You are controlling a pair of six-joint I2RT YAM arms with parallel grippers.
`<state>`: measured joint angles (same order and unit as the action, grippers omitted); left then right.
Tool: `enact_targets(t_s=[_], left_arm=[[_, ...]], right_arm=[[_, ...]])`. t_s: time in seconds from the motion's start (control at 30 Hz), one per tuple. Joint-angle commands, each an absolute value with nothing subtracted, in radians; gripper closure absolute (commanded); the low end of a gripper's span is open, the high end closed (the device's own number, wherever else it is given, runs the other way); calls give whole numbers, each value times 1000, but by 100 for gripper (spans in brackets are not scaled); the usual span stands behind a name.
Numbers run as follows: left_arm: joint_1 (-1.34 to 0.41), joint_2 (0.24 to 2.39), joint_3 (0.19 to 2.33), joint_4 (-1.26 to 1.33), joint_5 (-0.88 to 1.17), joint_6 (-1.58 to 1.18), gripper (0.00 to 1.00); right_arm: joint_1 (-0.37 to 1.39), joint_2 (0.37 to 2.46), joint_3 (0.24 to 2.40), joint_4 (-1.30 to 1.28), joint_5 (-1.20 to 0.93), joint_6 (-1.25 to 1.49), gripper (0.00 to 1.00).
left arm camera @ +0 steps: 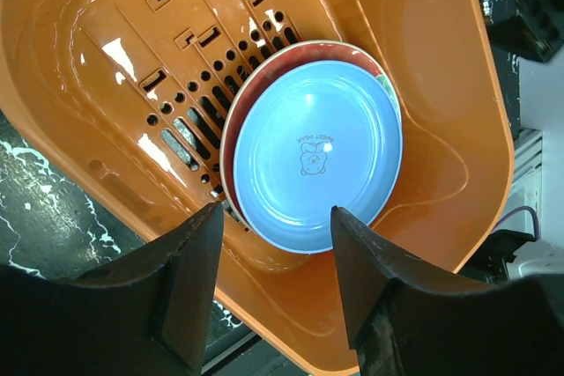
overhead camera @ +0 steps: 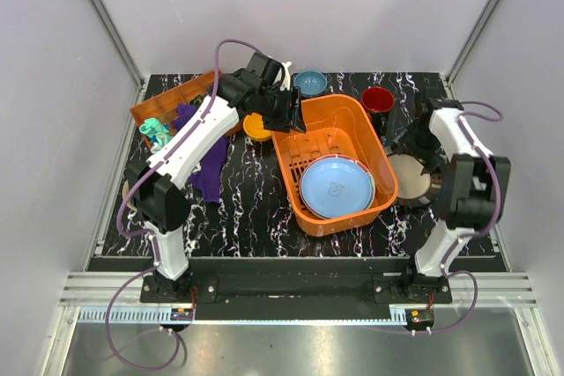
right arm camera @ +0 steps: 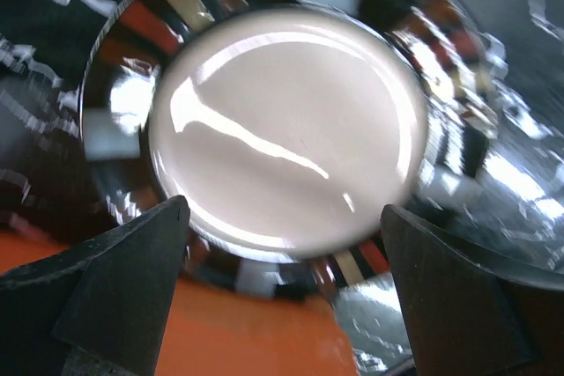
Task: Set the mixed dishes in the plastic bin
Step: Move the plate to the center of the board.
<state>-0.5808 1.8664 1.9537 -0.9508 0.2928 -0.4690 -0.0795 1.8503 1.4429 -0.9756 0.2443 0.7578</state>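
1. The plastic bin [overhead camera: 352, 125] sits mid-table between the two arms, its slotted floor partly bare; there is room left for more crockery
2. The dark striped-rim plate [right arm camera: 286, 129] lies flat on the marbled table just beside the bin's right wall; the right gripper [right arm camera: 284, 217] hovers above it, jaws spread wide and empty; the likely step is picking up this plate, and a flat plate calls for coming down at its rim, one finger outside and one inside, then lifting clear of the bin wall before swinging across
3. The light blue plate [left arm camera: 313, 156] rests in the bin's near end on the red-and-green patterned plate [left arm camera: 264, 72]; setting the striped plate on this stack would keep things tidy
4. The left gripper [left arm camera: 275, 217] hangs over the bin, jaws part-open, holding nothing
5. The red mug [overhead camera: 377, 99], small blue bowl [overhead camera: 310, 83] and orange-yellow bowl [overhead camera: 256, 126] wait outside the bin
6. The blue plate's centre carries a small bear emblem under an arc of lettering, too small to read with certainty; no other writing shows
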Motion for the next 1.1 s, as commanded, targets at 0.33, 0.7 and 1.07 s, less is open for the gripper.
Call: enact_targets(t_s=[0.33,0.7,1.07], left_arm=[[-583,1833,2008,-922,360,-499,45],[-583,1836,2008,-920,376,-500,45],[-583,1853,2025,-928,374,-511,45]], right_arm=[[-159,1480,1079,-991,239,957,0],[-178,1436,944,-939,192,1034,0],[-195,1344,879,-959,190,1045,0]])
